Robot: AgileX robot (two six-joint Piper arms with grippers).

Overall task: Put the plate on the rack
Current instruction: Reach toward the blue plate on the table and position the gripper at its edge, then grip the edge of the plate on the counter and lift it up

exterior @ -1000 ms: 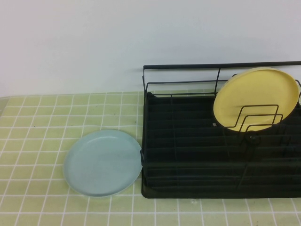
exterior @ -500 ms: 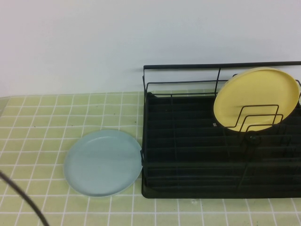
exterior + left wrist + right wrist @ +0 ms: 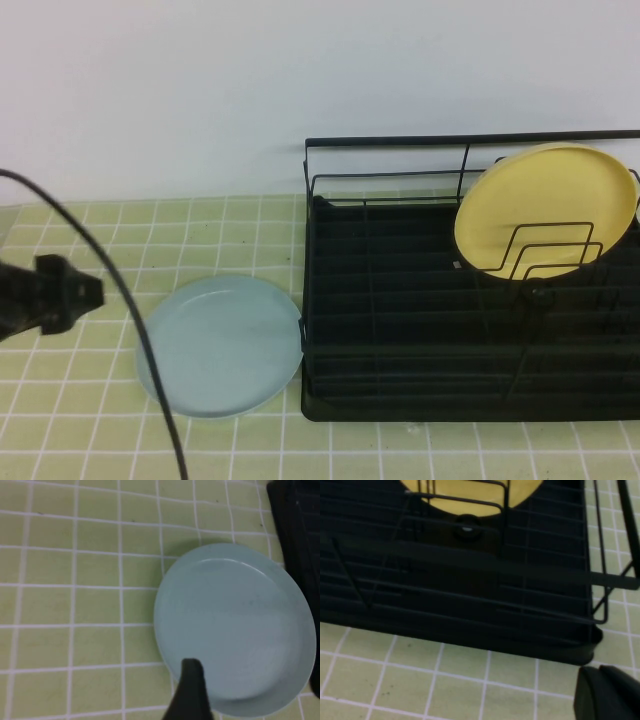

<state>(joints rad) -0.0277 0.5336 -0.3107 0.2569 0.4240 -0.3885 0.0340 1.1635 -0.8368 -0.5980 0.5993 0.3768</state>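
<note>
A pale blue plate (image 3: 220, 345) lies flat on the green tiled table, just left of the black dish rack (image 3: 400, 405). My left gripper (image 3: 88, 290) hovers above the tiles a little left of the plate's edge, touching nothing. In the left wrist view one dark finger (image 3: 192, 685) reaches over the near rim of the blue plate (image 3: 235, 630), with a wide gap beside it, so the jaws stand open and empty. My right gripper (image 3: 607, 695) is shut on nothing, low above the tiles off a front corner of the rack (image 3: 470, 630).
A yellow plate (image 3: 545, 205) stands upright in the rack's wire dividers at the back right. A black cable (image 3: 140, 330) from the left arm arcs across the blue plate's left edge. A white wall rises behind the table.
My left arm and its cable have come into the high view from the lower left, up to the blue plate's left side. Neither plate has moved.
</note>
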